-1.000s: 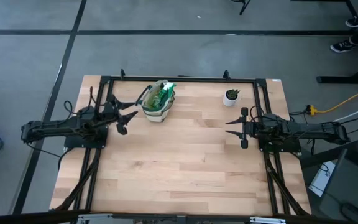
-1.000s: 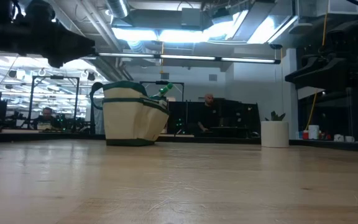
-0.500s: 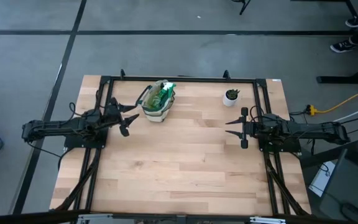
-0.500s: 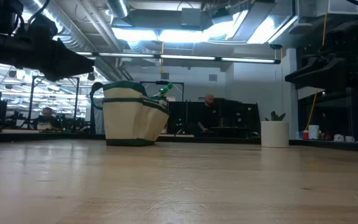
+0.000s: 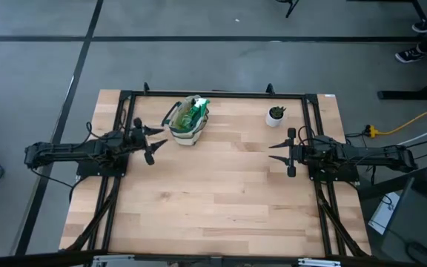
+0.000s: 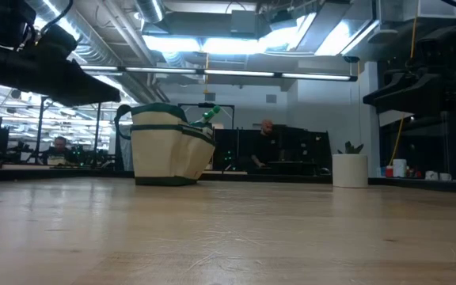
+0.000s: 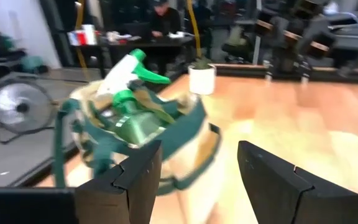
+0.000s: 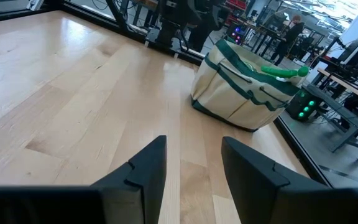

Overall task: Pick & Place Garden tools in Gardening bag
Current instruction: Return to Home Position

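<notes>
The beige gardening bag with dark green trim (image 5: 187,124) stands on its base at the table's far left. A green spray bottle (image 7: 135,115) sticks out of its top, also in the low view (image 6: 210,113). The bag also shows in the low view (image 6: 169,150) and the right wrist view (image 8: 247,87). My left gripper (image 5: 153,142) is open and empty, above the table just left of the bag. My right gripper (image 5: 286,152) is open and empty at the table's right side. The rake, trowel and shears are not in view.
A small green plant in a white pot (image 5: 276,114) stands at the far right of the table, also in the low view (image 6: 350,168). The wooden table top (image 5: 221,200) is bare in the middle and near side. People sit at desks beyond the table (image 6: 266,138).
My left gripper has come a little lower. Its fingers stay open. The bag and the right arm have kept still.
</notes>
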Motion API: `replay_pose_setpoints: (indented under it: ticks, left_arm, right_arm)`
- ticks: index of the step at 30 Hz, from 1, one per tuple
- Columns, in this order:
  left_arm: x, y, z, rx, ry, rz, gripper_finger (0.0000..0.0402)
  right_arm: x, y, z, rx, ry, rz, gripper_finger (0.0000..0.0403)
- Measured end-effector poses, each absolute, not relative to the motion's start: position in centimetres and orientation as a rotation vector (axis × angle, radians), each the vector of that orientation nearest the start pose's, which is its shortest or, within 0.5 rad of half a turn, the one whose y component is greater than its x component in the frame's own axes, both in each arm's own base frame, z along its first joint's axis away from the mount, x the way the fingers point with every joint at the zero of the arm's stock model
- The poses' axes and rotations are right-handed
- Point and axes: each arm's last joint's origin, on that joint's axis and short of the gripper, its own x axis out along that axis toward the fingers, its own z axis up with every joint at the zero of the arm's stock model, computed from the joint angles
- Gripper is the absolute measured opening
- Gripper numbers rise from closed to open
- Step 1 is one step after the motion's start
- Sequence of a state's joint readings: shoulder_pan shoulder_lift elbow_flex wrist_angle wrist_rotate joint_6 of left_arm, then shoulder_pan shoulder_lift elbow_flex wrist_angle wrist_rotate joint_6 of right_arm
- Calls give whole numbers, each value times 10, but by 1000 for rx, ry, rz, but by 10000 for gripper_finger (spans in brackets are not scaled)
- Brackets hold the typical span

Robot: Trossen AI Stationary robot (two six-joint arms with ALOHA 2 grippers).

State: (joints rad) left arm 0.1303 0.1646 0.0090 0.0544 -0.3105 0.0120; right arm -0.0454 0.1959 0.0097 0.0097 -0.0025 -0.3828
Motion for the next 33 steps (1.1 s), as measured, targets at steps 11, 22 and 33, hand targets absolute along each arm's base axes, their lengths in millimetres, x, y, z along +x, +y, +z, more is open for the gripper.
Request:
replay_pose_setpoints:
  ticks: [11,22,33]
  left_arm:
    - [106,22,155,-28,135,401,206]
    - [106,22,155,-29,135,400,209]
    - [106,22,155,-29,136,400,207]
  right_arm:
    - [108,-5,152,-378,182,-8,158]
    - [108,-5,152,-378,182,-8,158]
    - [108,-5,152,-378,182,-8,158]
